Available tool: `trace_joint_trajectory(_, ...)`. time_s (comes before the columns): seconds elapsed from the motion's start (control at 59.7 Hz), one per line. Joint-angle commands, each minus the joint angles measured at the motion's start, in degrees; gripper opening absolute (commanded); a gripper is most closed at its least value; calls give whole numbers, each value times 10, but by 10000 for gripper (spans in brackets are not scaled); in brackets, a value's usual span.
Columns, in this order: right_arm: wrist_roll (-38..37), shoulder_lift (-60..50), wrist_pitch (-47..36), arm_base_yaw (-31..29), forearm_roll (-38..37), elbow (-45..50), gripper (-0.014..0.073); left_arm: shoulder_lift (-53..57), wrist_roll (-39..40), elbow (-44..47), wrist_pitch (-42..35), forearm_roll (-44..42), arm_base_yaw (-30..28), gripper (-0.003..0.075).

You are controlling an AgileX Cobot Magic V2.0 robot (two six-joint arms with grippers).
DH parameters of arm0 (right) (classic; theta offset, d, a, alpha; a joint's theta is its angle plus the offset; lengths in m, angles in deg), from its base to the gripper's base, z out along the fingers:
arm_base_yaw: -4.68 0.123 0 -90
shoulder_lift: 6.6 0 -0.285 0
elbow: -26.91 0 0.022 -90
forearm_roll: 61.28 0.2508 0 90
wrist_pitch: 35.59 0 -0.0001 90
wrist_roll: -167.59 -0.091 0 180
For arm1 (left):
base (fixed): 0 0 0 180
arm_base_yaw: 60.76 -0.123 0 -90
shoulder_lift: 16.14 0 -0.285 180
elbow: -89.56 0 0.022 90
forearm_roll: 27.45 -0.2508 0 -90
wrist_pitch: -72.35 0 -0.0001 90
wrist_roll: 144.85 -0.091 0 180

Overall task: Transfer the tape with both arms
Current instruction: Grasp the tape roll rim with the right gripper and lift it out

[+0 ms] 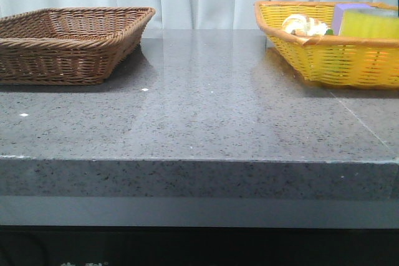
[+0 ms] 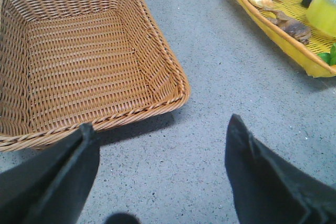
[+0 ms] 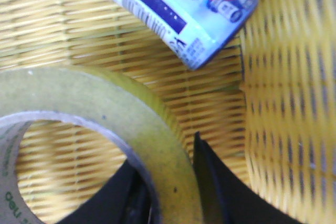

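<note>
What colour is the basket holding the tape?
Yellow basket; clearest in the front view, holding the tape.

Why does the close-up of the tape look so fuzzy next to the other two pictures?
In the right wrist view the camera sits very near the tape, so the roll, the labelled tube and the yellow basket weave are soft and smeared. The left wrist view shows the brown basket sharp, with a shadow beneath. The front view shows pale glare on the table.
</note>
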Motion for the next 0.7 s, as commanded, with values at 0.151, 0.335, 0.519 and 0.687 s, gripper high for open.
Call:
trace_joint_trajectory(0.151,7,-100,-1,-1,4,-21,181,0,-1,-20,-44,6,5,493)
trace_joint_trajectory(0.335,31,-144,8,1,25,-21,181,0,-1,-20,-44,6,5,493)
trace_joint_trajectory(0.519,47,-185,13,9,39,-21,181,0,-1,-20,-44,6,5,493)
trace_joint_trajectory(0.687,62,-213,17,49,39,-21,181,0,-1,-20,-44,6,5,493)
